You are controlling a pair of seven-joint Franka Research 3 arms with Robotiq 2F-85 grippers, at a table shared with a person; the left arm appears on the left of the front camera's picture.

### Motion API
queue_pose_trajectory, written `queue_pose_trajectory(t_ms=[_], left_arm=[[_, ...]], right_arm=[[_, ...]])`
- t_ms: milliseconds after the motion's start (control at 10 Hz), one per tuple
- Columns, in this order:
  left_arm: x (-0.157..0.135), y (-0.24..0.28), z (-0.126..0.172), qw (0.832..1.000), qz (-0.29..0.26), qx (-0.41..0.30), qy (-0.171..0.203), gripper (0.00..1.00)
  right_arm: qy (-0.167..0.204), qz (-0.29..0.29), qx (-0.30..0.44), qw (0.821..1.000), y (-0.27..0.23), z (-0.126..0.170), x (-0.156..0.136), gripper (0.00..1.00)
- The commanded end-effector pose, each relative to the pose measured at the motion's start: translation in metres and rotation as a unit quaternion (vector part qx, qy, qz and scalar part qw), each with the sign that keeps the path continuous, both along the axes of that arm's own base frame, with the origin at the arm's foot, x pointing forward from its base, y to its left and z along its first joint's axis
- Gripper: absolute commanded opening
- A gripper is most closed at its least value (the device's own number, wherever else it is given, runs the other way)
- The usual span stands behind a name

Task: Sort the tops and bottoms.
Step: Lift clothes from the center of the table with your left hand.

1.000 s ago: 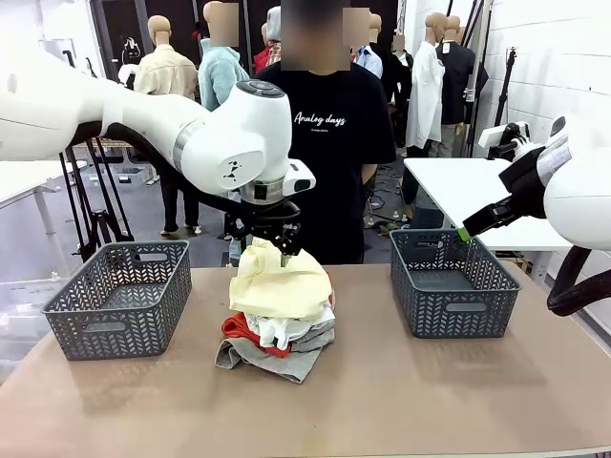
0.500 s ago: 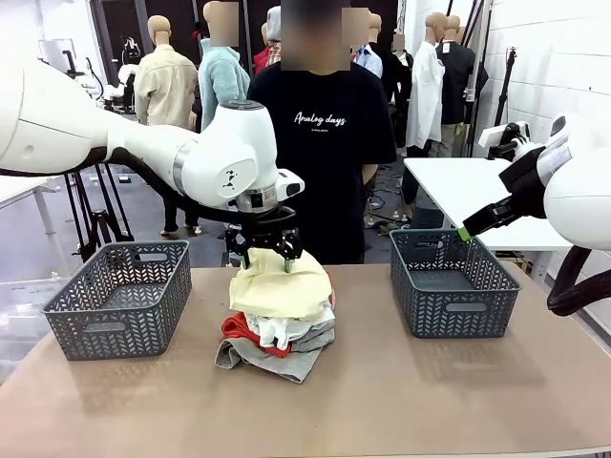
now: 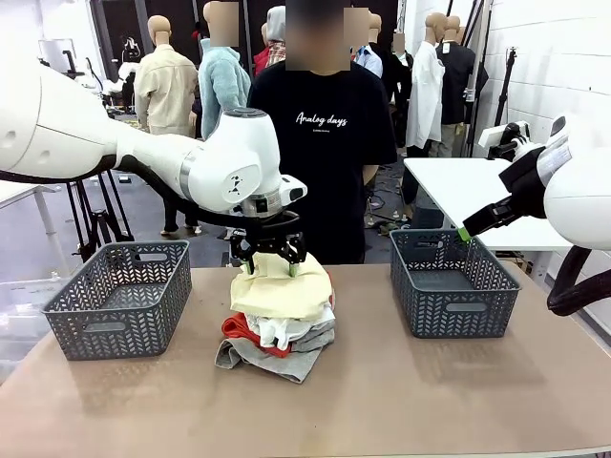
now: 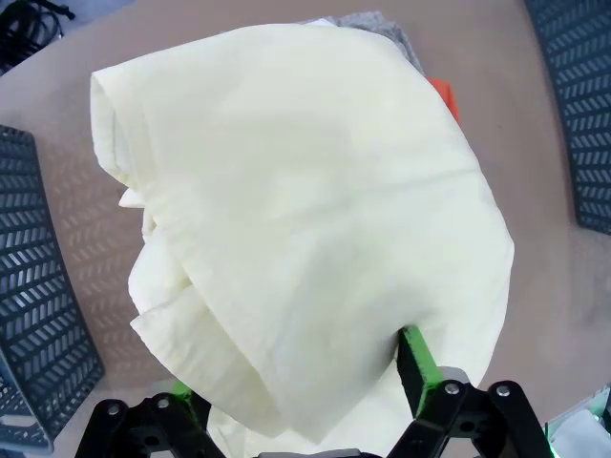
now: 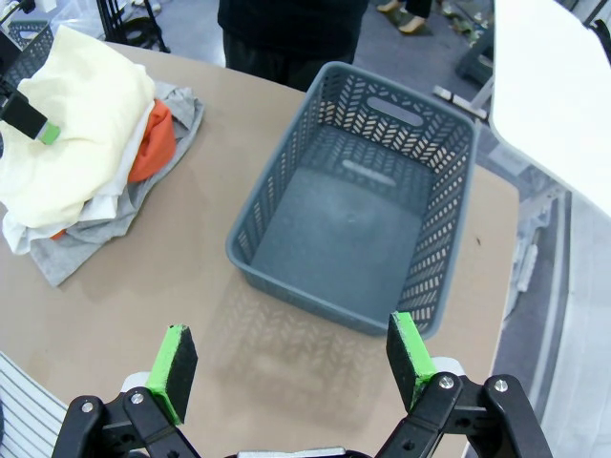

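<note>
**1. Left tool** [image 3: 270,263]. Mine. Jaws wide apart, nothing clamped. It points down, with its pads [image 4: 416,364] pressed into the far edge of the cream top and a ridge of cloth standing between them.

**2. Cream top** [image 3: 283,291]. Uppermost on the pile at mid-bench [image 3: 410,401]. It lies straight under my left tool and spreads from it toward 6 o'clock in the front view. Its long axis runs roughly 9 to 3.

**3. Under it.** White T-shirt [image 3: 283,330]; orange-red top [image 3: 238,327] showing at 8 o'clock; grey garment [image 3: 291,360] at the bottom.

**4. Baskets.** Left basket [image 3: 115,296] at 9 o'clock of the pile; right basket [image 3: 449,286] at 3 o'clock.

**5. Right tool** [image 5: 291,367]. Jaws apart, empty, held above the bench beside the right basket. The pile is at its 8 o'clock, well apart.

**Note.** My left arm is plainly the nearer. I judge the coming move to be closing on that ridge and lifting.
</note>
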State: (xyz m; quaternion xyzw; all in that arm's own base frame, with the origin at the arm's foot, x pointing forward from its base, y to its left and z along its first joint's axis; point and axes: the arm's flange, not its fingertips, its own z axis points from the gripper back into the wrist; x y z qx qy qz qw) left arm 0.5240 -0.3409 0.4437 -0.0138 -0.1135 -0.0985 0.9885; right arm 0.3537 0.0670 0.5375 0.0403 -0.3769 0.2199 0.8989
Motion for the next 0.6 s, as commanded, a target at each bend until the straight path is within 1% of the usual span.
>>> queue_pose_trajectory(t_ms=[0,200,400,500], left_arm=[[-0.001,-0.003,0.001,1.000,0.012,0.001,-0.004,0.72],[-0.001,-0.002,-0.004,1.000,0.012,0.005,0.001,0.36],[-0.005,-0.001,-0.010,1.000,0.013,0.010,-0.003,0.00],[-0.006,0.001,-0.013,1.000,0.015,0.010,-0.004,0.00]], right_arm=[[-0.001,0.001,0.000,1.000,-0.001,-0.001,0.001,1.00],[-0.001,0.001,0.000,1.000,-0.001,-0.001,0.001,1.00],[-0.001,0.001,0.000,1.000,-0.001,-0.001,0.001,1.00],[-0.001,0.001,0.000,1.000,-0.001,-0.001,0.001,1.00]])
